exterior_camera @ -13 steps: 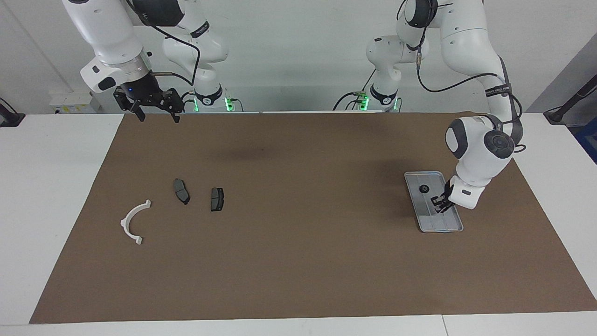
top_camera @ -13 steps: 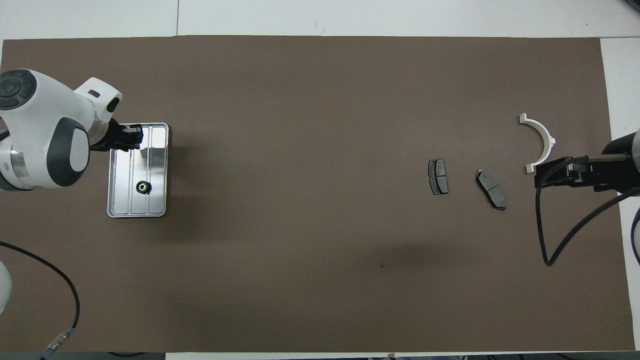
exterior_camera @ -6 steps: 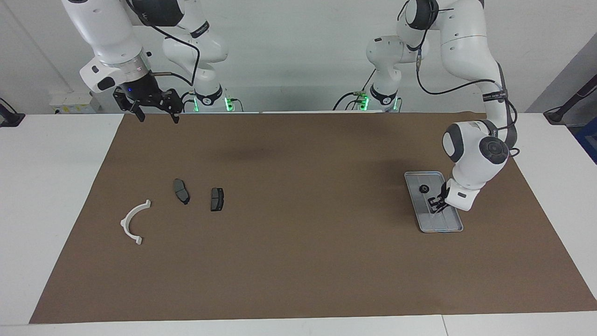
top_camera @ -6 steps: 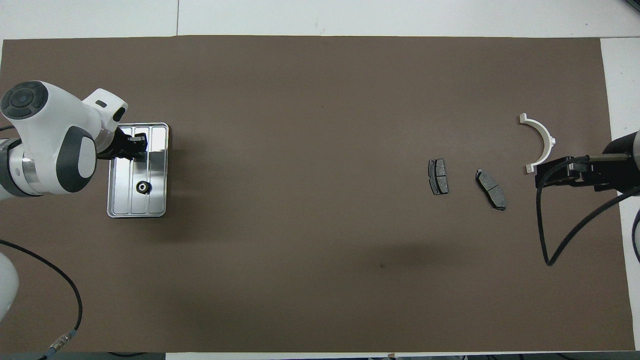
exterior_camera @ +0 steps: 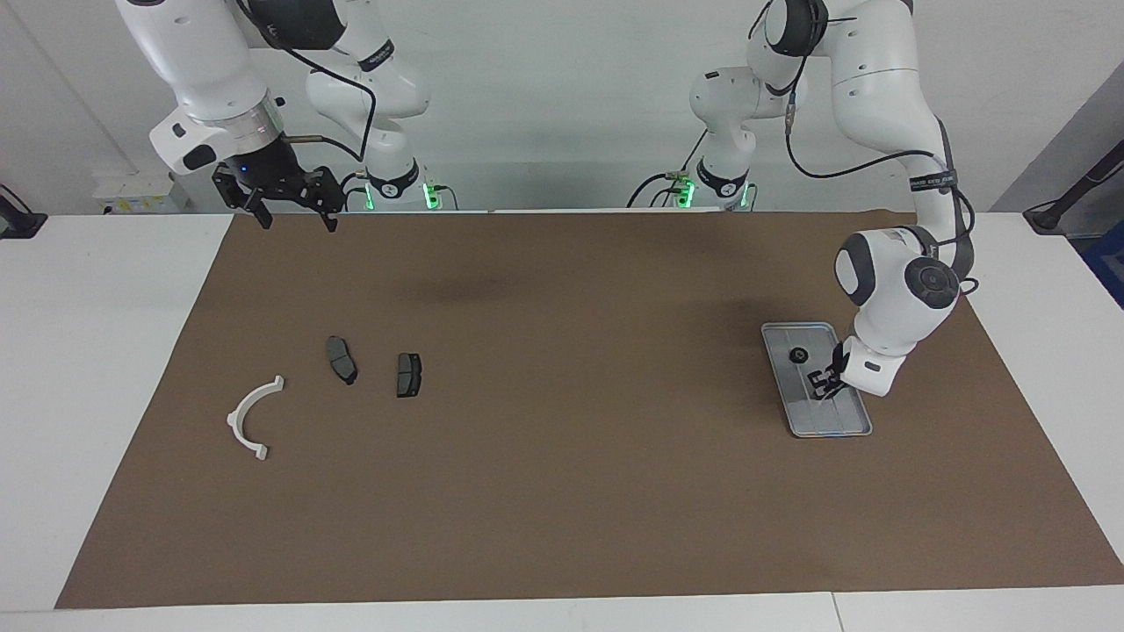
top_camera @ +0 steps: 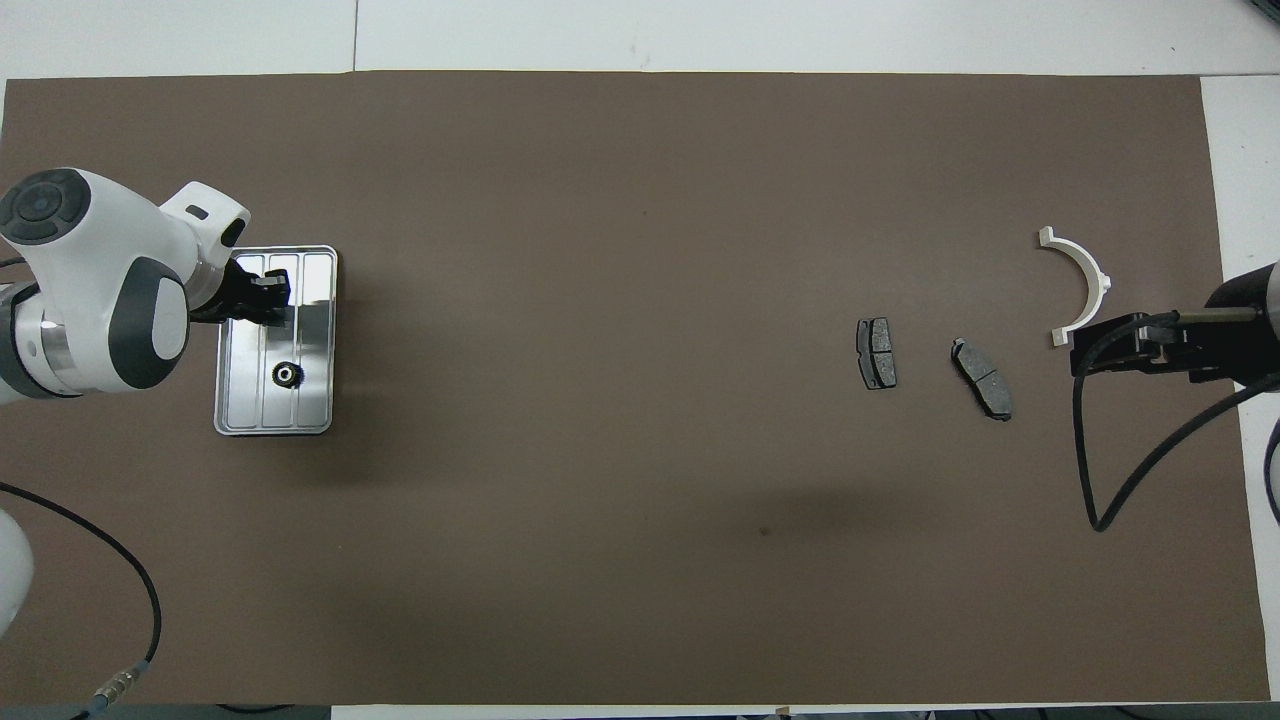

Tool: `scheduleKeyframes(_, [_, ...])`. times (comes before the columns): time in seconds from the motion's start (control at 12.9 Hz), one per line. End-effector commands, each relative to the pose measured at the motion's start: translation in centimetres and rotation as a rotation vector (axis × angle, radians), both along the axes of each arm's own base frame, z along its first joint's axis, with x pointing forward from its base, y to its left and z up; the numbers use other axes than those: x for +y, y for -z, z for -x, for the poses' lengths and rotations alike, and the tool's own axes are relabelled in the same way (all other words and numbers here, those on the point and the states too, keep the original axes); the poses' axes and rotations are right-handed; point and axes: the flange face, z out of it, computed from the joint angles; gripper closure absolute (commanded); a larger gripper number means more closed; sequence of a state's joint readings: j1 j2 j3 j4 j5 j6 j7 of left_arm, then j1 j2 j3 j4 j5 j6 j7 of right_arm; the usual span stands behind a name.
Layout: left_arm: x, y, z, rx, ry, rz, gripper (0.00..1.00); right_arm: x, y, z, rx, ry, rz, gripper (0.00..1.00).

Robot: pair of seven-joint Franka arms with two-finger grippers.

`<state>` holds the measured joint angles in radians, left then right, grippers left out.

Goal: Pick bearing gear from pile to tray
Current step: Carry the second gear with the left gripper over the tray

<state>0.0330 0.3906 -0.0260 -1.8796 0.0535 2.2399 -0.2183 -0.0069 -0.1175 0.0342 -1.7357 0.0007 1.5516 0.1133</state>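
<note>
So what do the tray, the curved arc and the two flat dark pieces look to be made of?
The tray looks like bare metal: silver-grey, with bright reflections on its ribbed floor. The curved arc seems to be plastic: plain matte white, no shine. The two flat dark pieces are dull dark grey with a seam across each; possibly metal or composite, the look leaves it open.

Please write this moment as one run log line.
gear: in tray | left tool: shut, over tray | right tool: open, waiting
</note>
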Motion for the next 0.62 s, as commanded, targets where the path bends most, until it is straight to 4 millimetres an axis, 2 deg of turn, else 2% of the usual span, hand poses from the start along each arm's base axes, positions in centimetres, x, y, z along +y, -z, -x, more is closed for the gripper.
scheduleKeyframes(0.0, [0.3, 0.5, 0.6, -0.010, 0.012, -0.003, 0.82, -0.3, 0.0, 0.4, -0.016, -0.006, -0.003, 0.02])
scheduleKeyframes(0.15, [0.2, 0.4, 0.5, -0.010, 0.014, -0.003, 0.52, -0.3, 0.0, 0.4, -0.016, -0.006, -0.003, 0.02])
scheduleKeyframes(0.23, [0.1, 0.2, 0.4, -0.010, 0.015, -0.002, 0.47, -0.4, 0.0, 0.4, -0.017, -0.004, -0.003, 0.02])
scheduleKeyframes(0.39, [-0.4, -1.0, -0.2, 0.009, 0.014, 0.003, 0.48, -0.4, 0.0, 0.3, -0.023, -0.004, -0.004, 0.02])
scheduleKeyframes(0.54, [-0.7, -3.0, -1.0, 0.029, 0.012, 0.006, 0.48, -0.4, 0.0, 0.3, -0.023, -0.004, -0.004, 0.02])
